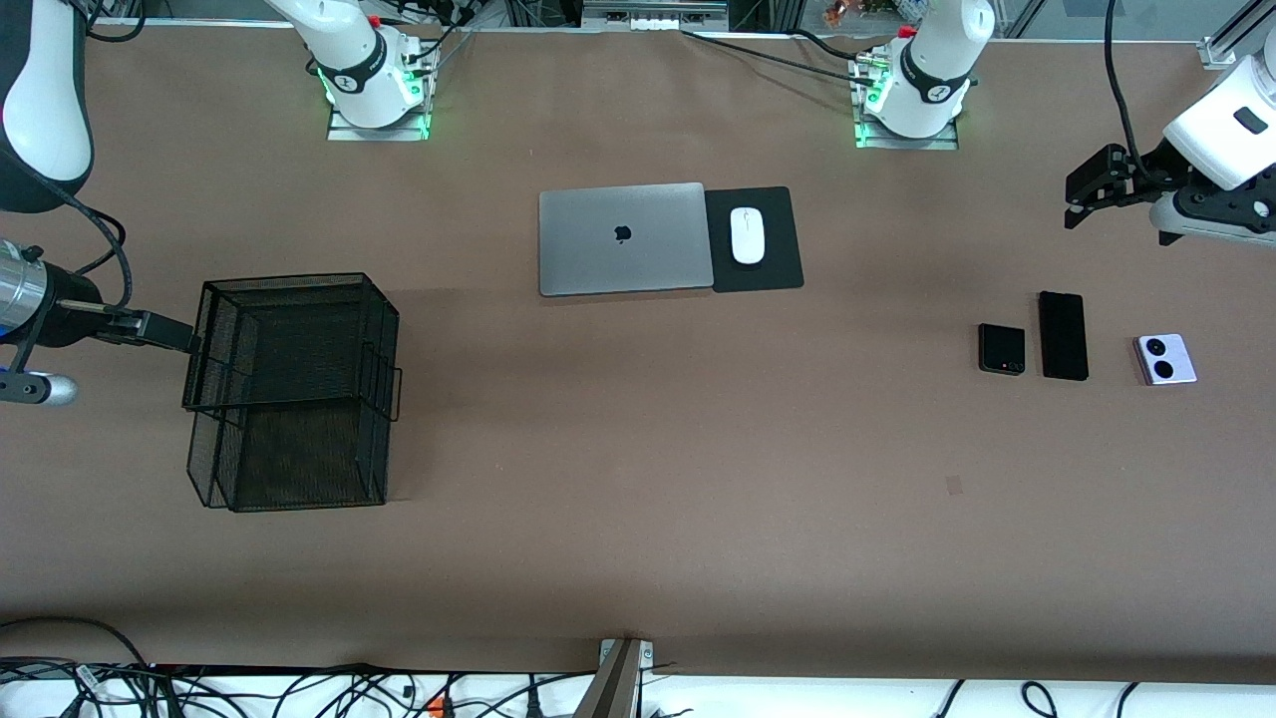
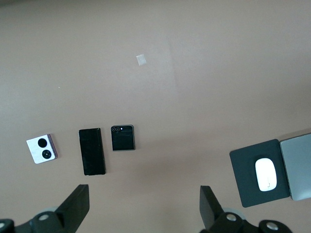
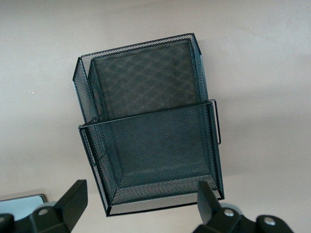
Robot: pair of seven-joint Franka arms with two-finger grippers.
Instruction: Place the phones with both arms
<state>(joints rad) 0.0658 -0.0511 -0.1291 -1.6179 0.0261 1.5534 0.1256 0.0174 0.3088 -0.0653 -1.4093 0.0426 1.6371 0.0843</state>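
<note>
I've got left hand (image 2: 143,206) spread, over bare tabletop (image 1: 638,519) near slim black slab phone (image 1: 1063,336) | right hand (image 3: 141,206) spread, over black wire-mesh basket (image 3: 146,126) | risk: phones lie close, fingers may nudge small squarish black phone (image 1: 1001,349).

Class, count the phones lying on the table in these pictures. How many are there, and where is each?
3, in a row at the left arm's end: small black phone toward the laptop, long black phone in the middle, lavender-white phone outermost. None looks hidden.
</note>
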